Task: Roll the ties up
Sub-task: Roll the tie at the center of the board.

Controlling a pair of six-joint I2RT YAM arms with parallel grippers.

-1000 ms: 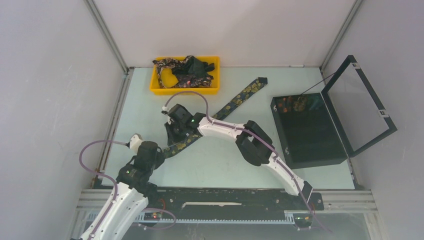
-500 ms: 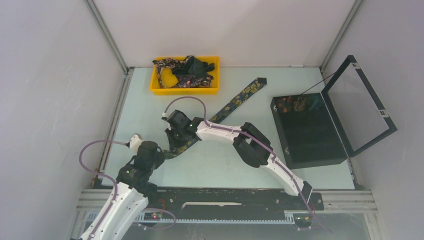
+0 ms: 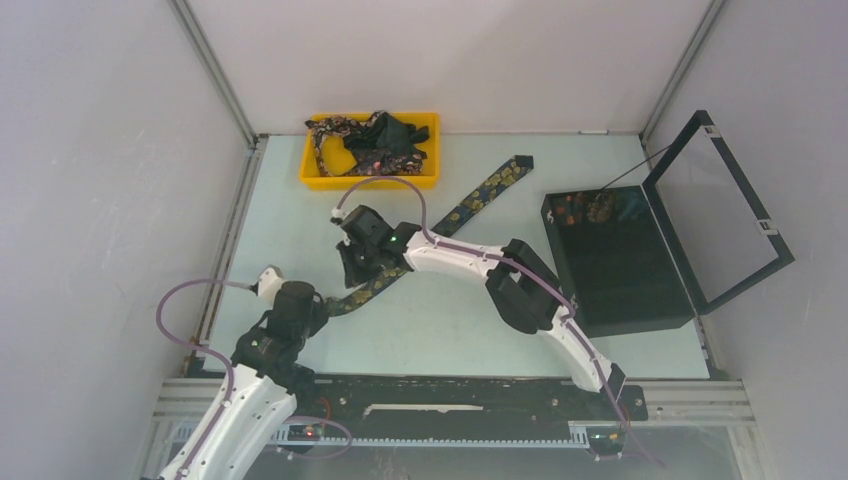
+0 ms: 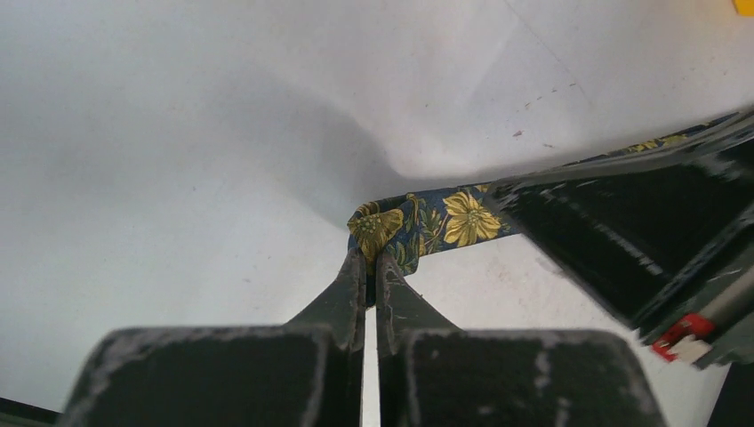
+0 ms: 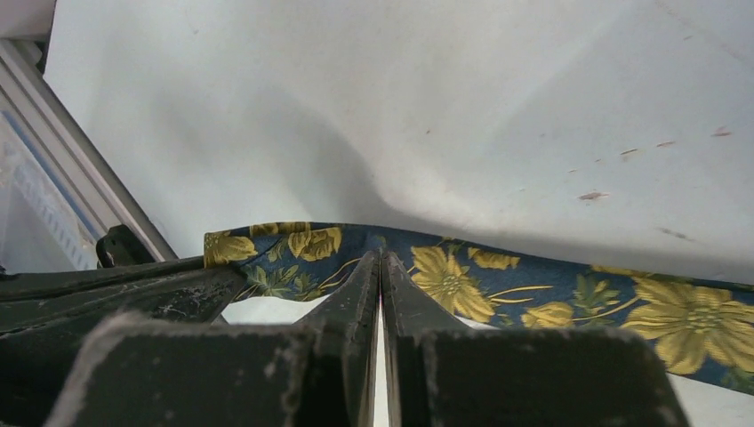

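Now: only my left gripper is clamped on one tie. My left gripper has its jaws pressed together on the very end of the tie, where the blue cloth with yellow flowers curls into a small fold right at my fingertips. From there the tie leads off to the right of those tips and passes under the dark fingers of my other tool. My right gripper is likewise squeezed tight, but empty, over the tie a short way along from that end. The cloth spans across in front of these tips, its free end to their left, just beside the left tool, and the long run carries on to their right. In the left wrist view the pinched stretch sits raised off the table and throws a soft shadow beneath it. From the overhead view, the left gripper and right gripper sit near each other, the right one just beyond and to the right of the left. The rest of the tie lies flat on the table, running diagonally away past the right gripper to its far end. Straight beyond the right gripper stands a yellow tray with a heap of ties in it. Well off to the right of both tools is a black box, its lid standing open.
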